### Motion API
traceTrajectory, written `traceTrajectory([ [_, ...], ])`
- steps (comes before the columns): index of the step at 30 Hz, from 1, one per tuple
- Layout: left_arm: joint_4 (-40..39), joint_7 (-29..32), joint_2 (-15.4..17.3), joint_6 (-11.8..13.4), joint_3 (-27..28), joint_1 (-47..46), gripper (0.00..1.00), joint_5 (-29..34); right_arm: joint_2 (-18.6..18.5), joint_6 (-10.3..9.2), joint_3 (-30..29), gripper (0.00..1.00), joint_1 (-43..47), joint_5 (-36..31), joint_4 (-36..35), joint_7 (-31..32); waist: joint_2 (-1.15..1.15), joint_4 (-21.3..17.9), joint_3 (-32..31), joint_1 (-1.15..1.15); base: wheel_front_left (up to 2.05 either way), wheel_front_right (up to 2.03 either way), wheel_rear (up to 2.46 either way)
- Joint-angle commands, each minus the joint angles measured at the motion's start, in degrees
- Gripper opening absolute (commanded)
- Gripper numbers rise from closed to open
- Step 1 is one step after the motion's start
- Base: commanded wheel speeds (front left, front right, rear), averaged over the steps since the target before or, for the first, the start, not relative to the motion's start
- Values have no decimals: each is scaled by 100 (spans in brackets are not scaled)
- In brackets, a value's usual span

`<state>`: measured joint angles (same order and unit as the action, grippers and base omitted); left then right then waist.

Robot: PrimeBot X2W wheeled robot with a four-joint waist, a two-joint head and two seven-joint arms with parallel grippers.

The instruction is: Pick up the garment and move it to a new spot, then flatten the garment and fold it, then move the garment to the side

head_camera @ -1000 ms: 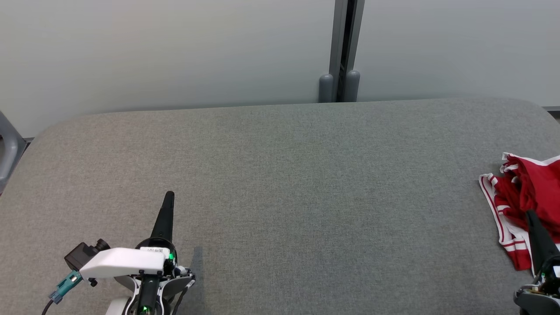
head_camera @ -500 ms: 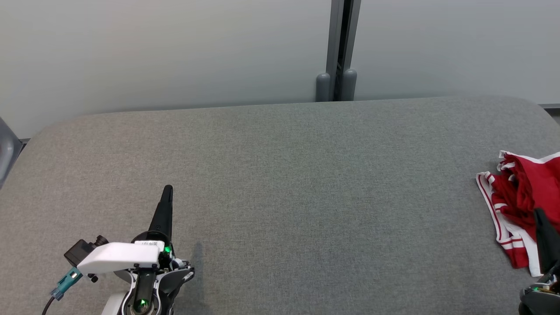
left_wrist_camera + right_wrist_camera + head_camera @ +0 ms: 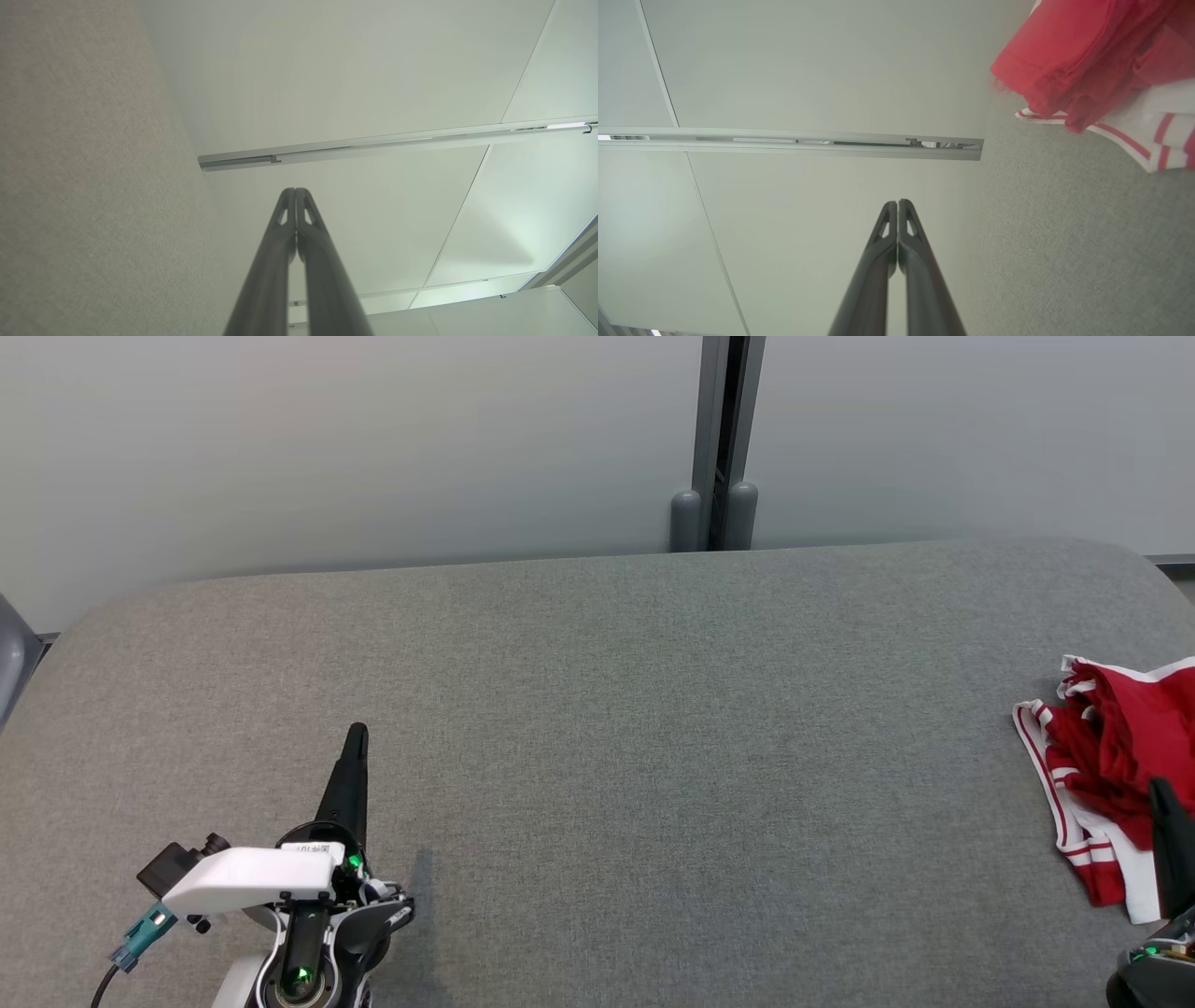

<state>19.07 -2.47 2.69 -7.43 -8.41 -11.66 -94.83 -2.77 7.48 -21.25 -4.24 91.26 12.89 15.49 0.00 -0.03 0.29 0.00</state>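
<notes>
Left end effector (image 3: 357,732) edged forward, pressed together like the right end effector (image 3: 897,203).

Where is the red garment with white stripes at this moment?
In the head view, the crumpled red garment with white stripes lies at the far right of the grey fabric table, beside the right gripper, which does not touch it.

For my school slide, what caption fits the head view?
Crumpled red garment with white stripes on grey fabric table, near shut right gripper; shut left gripper far off.
</notes>
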Motion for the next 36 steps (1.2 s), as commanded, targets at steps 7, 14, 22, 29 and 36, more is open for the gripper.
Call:
traceTrajectory([
  [7, 1, 17, 35, -15, 23, -61, 0, 1, -18, 2, -8, 0, -54, 24, -28, 17, 0, 0, 0, 0, 0, 0, 0],
  [14, 1, 17, 35, -15, 23, -61, 0, 1, -18, 2, -9, 0, -53, 24, -28, 15, 0, 0, 0, 0, 0, 0, 0],
  [22, 0, 17, 35, -15, 23, -61, 0, 1, -18, 2, -9, 0, -53, 25, -28, 16, 0, 0, 0, 0, 0, 0, 0],
  [29, 0, 17, 35, -15, 23, -61, 0, 1, -18, 2, -8, 0, -53, 25, -28, 16, 0, 0, 0, 0, 0, 0, 0],
  [36, 0, 17, 35, -15, 23, -61, 0, 1, -18, 2, -7, 0, -53, 24, -28, 15, 0, 0, 0, 0, 0, 0, 0],
])
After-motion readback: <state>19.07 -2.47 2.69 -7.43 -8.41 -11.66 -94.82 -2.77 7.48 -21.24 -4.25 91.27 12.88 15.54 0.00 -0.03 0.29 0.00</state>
